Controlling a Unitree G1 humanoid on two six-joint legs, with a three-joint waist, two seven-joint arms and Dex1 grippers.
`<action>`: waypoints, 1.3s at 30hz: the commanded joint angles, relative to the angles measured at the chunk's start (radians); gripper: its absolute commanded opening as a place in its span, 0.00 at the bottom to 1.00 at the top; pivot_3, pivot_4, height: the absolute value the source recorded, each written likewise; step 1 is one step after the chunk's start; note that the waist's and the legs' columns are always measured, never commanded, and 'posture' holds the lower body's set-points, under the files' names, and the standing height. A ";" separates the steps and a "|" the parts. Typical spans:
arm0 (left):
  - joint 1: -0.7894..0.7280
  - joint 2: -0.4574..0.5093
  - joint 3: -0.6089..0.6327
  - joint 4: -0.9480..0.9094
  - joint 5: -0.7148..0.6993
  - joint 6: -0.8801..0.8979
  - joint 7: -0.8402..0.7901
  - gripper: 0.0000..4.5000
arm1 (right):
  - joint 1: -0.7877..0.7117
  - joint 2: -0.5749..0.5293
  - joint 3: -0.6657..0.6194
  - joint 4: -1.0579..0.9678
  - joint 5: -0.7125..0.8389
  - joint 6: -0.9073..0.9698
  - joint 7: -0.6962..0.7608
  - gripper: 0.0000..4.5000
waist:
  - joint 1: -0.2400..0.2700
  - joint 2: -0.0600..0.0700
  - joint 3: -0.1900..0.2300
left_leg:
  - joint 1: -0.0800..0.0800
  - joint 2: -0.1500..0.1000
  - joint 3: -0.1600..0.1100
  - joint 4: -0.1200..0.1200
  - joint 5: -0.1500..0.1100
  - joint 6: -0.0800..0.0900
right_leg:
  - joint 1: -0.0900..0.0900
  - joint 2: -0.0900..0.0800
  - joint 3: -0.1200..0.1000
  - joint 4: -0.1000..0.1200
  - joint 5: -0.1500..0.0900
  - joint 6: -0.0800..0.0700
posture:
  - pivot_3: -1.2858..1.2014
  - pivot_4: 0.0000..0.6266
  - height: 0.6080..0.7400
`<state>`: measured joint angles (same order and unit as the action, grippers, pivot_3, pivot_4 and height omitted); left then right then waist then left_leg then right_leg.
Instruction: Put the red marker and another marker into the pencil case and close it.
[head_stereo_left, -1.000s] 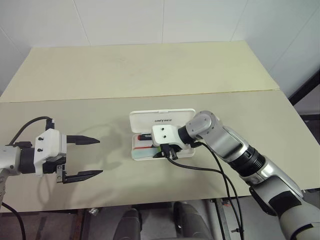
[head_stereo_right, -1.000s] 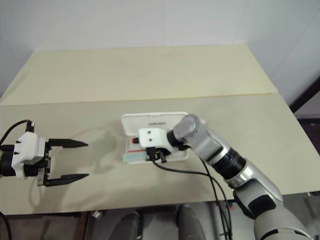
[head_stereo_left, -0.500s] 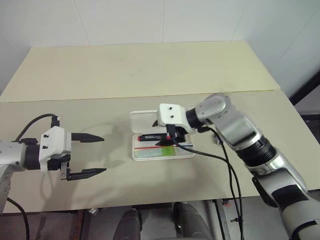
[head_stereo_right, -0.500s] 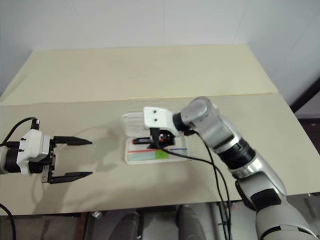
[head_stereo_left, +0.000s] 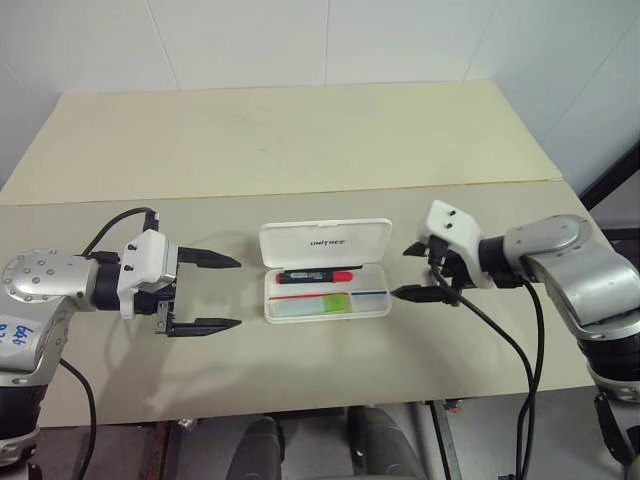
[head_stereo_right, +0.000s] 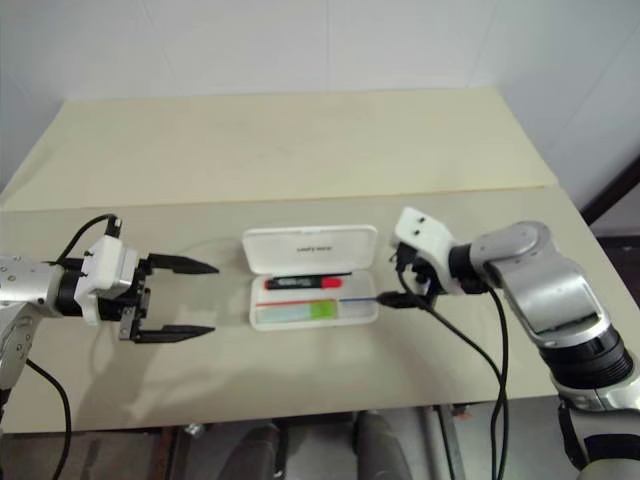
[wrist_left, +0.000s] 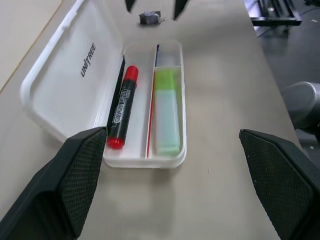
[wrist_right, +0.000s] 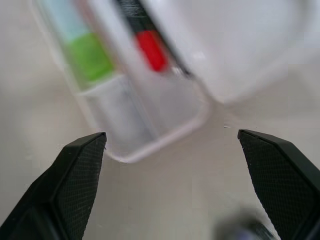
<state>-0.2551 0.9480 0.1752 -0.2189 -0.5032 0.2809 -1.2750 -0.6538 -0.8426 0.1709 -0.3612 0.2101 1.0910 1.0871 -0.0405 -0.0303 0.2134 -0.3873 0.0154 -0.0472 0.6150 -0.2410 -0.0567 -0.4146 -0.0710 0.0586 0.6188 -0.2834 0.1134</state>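
Note:
The pencil case (head_stereo_left: 325, 241) lies open in the middle of the table, its white lid flat on the far side. The red marker (head_stereo_left: 315, 275) rests in the tray's far compartment. Another marker (head_stereo_left: 315, 306), pale mint with a green cap, fills the near compartment. My left gripper (head_stereo_left: 238, 293) hovers open to the left of the case, pointing at it. To the right of the case, my right gripper (head_stereo_left: 400, 272) is open and holds nothing. The left wrist view shows the red marker (wrist_left: 122, 107) and the highlighter (wrist_left: 166, 112) side by side.
A tiny dark grey piece (wrist_left: 149, 18) lies on the table just beyond the case's right end, below my right gripper. The beige table (head_stereo_left: 300, 150) stretches far behind the case, with a seam across it. The front edge is close to the case.
My right gripper has lifted out of the tray, swung away to the right and opened, leaving the highlighter in the near compartment. My left gripper has drifted right, closer to the case.

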 joint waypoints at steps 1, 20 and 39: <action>-0.063 -0.018 -0.034 0.024 0.007 -0.023 -0.011 1.00 | 0.017 -0.009 -0.058 -0.004 -0.027 0.095 -0.139 0.99 | 0.005 0.000 0.000 | 0.000 0.000 0.000 0.000 0.000 0.000 | 0.000 0.000 0.000 0.000 0.000 0.000 | 0.52 0.24 1.00; -0.123 -0.051 -0.089 0.046 0.017 -0.044 -0.016 1.00 | 0.018 0.070 -0.029 0.041 0.039 0.424 -0.412 0.86 | 0.008 0.000 0.000 | -0.002 0.000 0.000 0.001 -0.001 0.002 | 0.000 0.000 0.001 -0.001 0.001 0.002 | 0.52 0.24 1.00; -0.099 -0.038 -0.067 0.035 0.015 -0.047 0.001 1.00 | 0.033 -0.160 0.119 0.060 0.027 -0.294 -0.087 0.08 | 0.008 0.000 0.000 | -0.002 0.000 0.001 0.004 -0.001 0.002 | 0.001 0.000 0.001 -0.003 0.001 0.003 | 0.52 0.24 1.00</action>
<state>-0.3487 0.8975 0.0762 -0.1622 -0.4844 0.2486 -1.2754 -0.6166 -0.9804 0.2889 -0.3006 0.2522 0.9127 0.9340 -0.0327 -0.0306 0.2133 -0.3897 0.0151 -0.0465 0.6194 -0.2426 -0.0542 -0.4139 -0.0707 0.0596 0.6162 -0.2807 0.1194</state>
